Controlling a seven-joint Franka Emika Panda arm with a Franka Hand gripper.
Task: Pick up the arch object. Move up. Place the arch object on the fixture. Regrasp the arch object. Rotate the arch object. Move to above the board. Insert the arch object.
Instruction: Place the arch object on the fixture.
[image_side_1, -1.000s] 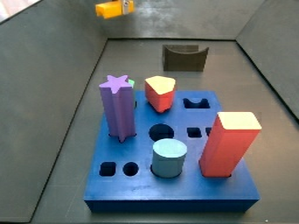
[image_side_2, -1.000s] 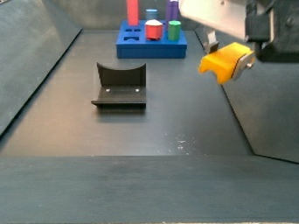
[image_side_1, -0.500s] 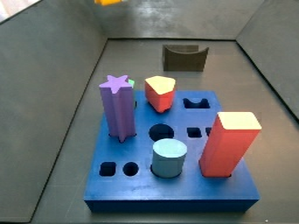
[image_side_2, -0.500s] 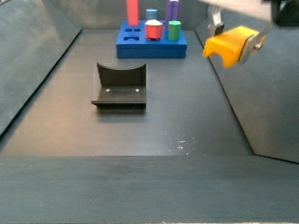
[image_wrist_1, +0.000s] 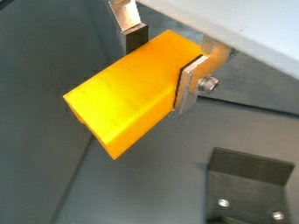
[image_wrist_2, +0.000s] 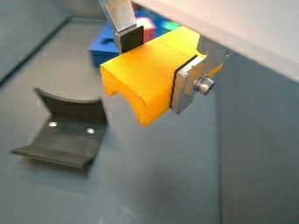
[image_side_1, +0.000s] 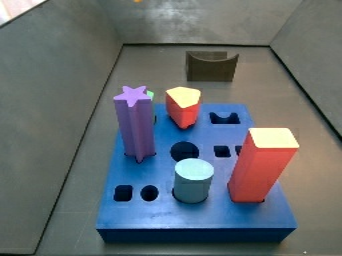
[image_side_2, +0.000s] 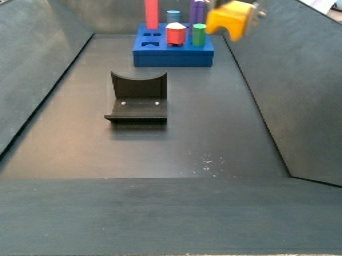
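The arch object (image_wrist_1: 131, 92) is a yellow-orange block clamped between the silver fingers (image_wrist_1: 191, 83) of my gripper (image_wrist_1: 163, 54), which is shut on it. Its curved cut-out shows in a wrist view (image_wrist_2: 142, 79), where the gripper (image_wrist_2: 159, 59) hangs high above the floor. In a side view the arch object (image_side_2: 229, 18) and gripper (image_side_2: 242, 10) sit high up, to the right of the fixture (image_side_2: 136, 97) and well above it. The fixture (image_side_1: 211, 66) stands behind the blue board (image_side_1: 147, 190). That side view does not show the gripper.
The board (image_side_2: 171, 47) bears a purple star peg (image_side_1: 134, 122), a red peg with a yellow top (image_side_1: 183, 106), a pale blue cylinder (image_side_1: 194, 181) and a tall red-orange block (image_side_1: 263, 163). Grey sloping walls (image_side_1: 60, 110) enclose the floor.
The gripper has risen with the arch object still in it. It has left the top of one side view and climbed toward the upper edge of the other.
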